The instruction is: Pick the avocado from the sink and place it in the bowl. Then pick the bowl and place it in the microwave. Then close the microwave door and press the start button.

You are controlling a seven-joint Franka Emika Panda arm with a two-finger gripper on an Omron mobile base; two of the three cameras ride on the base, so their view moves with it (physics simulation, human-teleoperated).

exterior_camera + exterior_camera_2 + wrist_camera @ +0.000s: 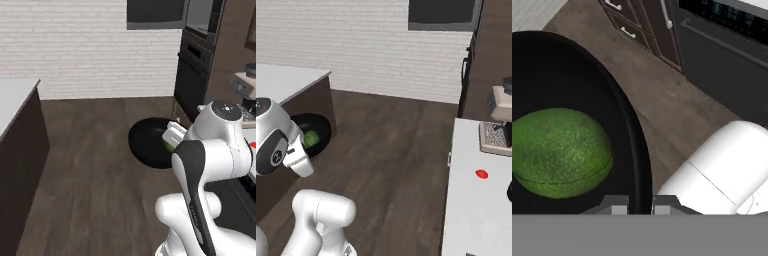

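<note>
The wide black bowl point(147, 142) hangs above the wooden floor, with the green avocado point(559, 152) lying inside it. My gripper point(639, 207) is shut on the bowl's near rim point(637, 145), one fingertip on each side of it. From the left base camera, the gripper point(168, 141) reaches out from the arm to the bowl's right edge. The right base view has the bowl point(321, 127) and avocado point(311, 137) just beyond my wrist. High on the wall ahead, the microwave door point(155, 12) stands swung open beside the microwave point(202, 15). The sink is out of view.
A dark oven point(192, 75) sits below the microwave. A dark island with a pale top point(15, 100) runs along the left. On the right, a white counter point(466, 210) carries a coffee machine point(501, 125) and a small red object point(481, 174). Open floor lies ahead.
</note>
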